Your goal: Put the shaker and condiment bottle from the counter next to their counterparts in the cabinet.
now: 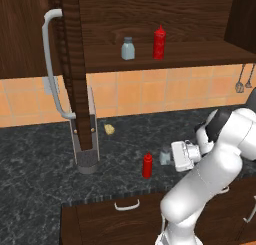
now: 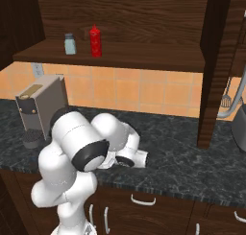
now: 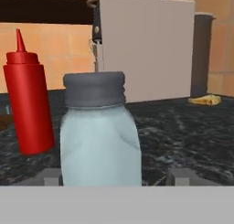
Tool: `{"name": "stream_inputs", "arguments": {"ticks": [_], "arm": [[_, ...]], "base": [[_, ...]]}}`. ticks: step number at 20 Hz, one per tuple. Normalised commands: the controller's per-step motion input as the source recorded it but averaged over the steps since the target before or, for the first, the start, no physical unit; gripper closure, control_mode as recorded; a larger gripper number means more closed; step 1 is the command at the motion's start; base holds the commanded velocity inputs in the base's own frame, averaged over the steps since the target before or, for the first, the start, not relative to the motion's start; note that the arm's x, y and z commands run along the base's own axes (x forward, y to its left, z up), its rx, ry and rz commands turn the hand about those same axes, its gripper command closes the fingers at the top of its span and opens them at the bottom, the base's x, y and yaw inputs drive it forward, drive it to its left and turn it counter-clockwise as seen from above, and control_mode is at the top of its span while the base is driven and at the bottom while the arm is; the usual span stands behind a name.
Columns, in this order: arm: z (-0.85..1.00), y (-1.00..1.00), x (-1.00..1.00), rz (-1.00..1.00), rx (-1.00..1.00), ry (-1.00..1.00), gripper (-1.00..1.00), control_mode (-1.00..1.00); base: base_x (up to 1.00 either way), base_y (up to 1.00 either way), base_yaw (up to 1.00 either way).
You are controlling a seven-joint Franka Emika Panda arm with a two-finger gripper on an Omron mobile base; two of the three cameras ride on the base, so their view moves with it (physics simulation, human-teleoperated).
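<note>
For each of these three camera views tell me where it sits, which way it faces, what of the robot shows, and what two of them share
Left base view: behind the arm's left, looking forward and down at the counter and cabinet; arm rises lower right, gripper at the shaker.
Right base view: behind its right; the arm's white links lower left.
Hand view: on the hand, level along the counter, shaker close between the fingertips.
Both base views share the shelf's shaker and red bottle.

The white Franka arm with dark joints [image 1: 210,174] is folded low and reaches forward, wrist level; its two-finger gripper [image 1: 167,156] points sideways across the worktop; in the hand view the grey fingertips [image 3: 51,176] stand apart at either side.
</note>
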Motion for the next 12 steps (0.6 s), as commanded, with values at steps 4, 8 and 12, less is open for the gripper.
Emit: {"name": "stream_inputs", "arguments": {"ticks": [4,8,12], "arm": [[0.01,0.0,0.0,0.01,0.0,0.01,1.0,-1.0],[0.65,0.0,-0.01,-0.2,-0.01,0.0,1.0,-1.0],[1.0,0.0,-0.06,-0.29,-0.05,0.01,1.0,-1.0]], "base": [[0.0,0.0,0.0],[0.0,0.0,0.0],[0.0,0.0,0.0]]}}
